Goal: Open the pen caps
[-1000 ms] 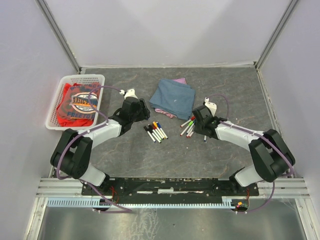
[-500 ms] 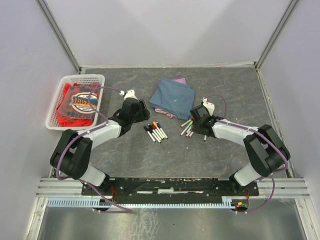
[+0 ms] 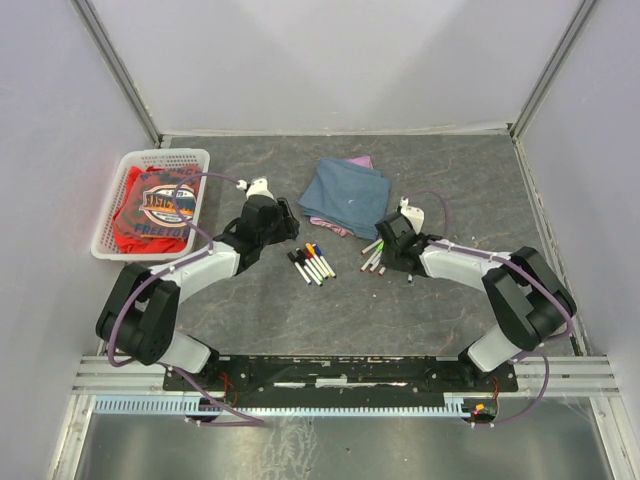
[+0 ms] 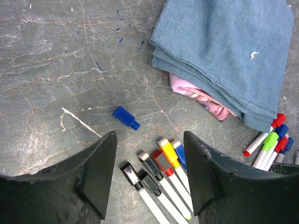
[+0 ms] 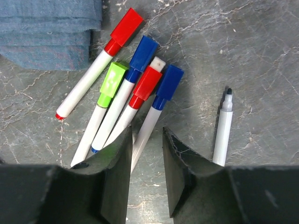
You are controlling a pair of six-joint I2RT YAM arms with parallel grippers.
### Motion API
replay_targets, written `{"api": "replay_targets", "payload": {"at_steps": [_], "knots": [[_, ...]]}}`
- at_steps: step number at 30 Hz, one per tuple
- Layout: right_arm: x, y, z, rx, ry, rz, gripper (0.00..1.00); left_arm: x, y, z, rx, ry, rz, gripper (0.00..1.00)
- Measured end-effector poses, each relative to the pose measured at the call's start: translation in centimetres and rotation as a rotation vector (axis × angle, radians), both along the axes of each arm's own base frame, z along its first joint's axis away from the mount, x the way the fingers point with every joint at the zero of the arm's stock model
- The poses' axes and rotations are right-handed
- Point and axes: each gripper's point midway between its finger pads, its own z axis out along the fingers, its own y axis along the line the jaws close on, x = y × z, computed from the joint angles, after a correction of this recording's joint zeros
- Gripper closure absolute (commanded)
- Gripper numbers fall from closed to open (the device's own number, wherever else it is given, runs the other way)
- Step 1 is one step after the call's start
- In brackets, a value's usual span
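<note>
My left gripper (image 3: 287,222) is open and empty. In its wrist view it (image 4: 149,149) hovers over a row of several capped pens (image 4: 161,170) with black, red, yellow and blue caps. A loose blue cap (image 4: 126,117) lies just beyond the row. My right gripper (image 3: 386,250) stands open with a narrow gap (image 5: 147,137) over a second bunch of pens (image 5: 117,107). The barrel of a blue-capped pen (image 5: 167,83) runs in beside its left finger. Red (image 5: 126,28), green (image 5: 112,79) and blue (image 5: 144,53) caps sit on the others. An uncapped pen (image 5: 223,130) lies to the right.
A folded blue cloth (image 3: 347,195) with something pink under it lies behind both pen groups. A white basket (image 3: 108,222) holding a red garment (image 3: 155,210) stands at the left. Grey walls close the table on three sides.
My right gripper has slid left, closer over its bunch of pens. My left gripper has stayed over its row.
</note>
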Motion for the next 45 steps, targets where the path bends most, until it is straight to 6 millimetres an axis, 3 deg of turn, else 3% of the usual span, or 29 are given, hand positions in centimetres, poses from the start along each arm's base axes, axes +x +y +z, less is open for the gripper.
{"api": "replay_targets", "payload": {"at_steps": [12,20,24,31,39,45], "knots": [[-0.7,0.4,-0.2,-0.047,-0.02,0.025,0.87,-0.3,-0.5,1.6,-0.036,-0.03,-0.027,0.29],[-2.7,-0.9,-0.1,-0.053,-0.013,0.031,0.94,-1.2,-1.8,3.1,-0.093,-0.039,-0.101,0.26],[-3.6,-1.7,0.9,-0.047,-0.029,0.037,0.97,-2.0,-3.1,3.6,-0.132,-0.03,-0.162,0.26],[-4.0,-1.8,4.5,0.016,-0.129,0.066,0.99,-3.8,-6.2,4.5,-0.255,0.008,-0.284,0.24],[-5.2,1.0,7.3,0.185,-0.22,0.236,0.99,-5.7,-11.3,6.2,-0.494,0.054,-0.477,0.25],[-5.7,3.9,8.9,0.292,-0.257,0.354,0.99,-7.1,-13.5,6.2,-0.574,0.099,-0.55,0.24]]}}
